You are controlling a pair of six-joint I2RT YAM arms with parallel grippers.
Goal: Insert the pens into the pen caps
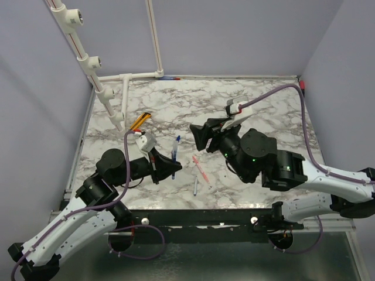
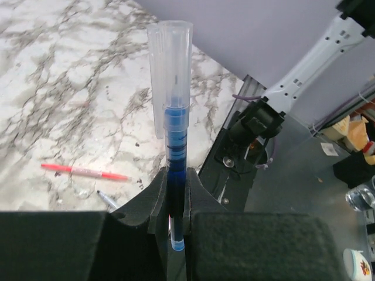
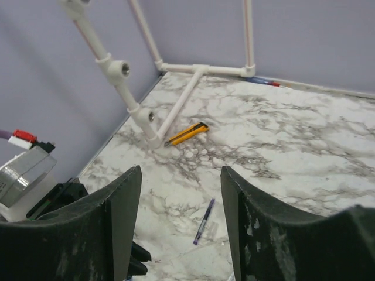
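Left claw [image 2: 174, 178]: closed on the dark blue pen [image 2: 175, 153], gripping it low on the barrel. Pen stands up out of the jaws, its butt end showing below the fingers. A clear cap [image 2: 170, 64] sits over the pen's upper end, with the blue barrel visible inside the cap's lower part. Cannot tell if it is pushed fully home.

Right claw [image 3: 180, 172]: open, fingers spread wide, nothing between them. Held above the surface [image 1: 263, 105], across from the left claw and apart from it.

Loose on the marble surface, between the two claws and a bit nearer the arm bases:
- red-pink pen [image 1: 201, 170], lying flat at a slant.
- whitish pen [image 1: 195, 186], just beside the red one on the near side; too small to tell if they touch.

Far left of the surface: yellow-and-black cutter [image 1: 140, 121], lying near the foot of the white pipe frame [image 1: 96, 76], well apart from the pens.
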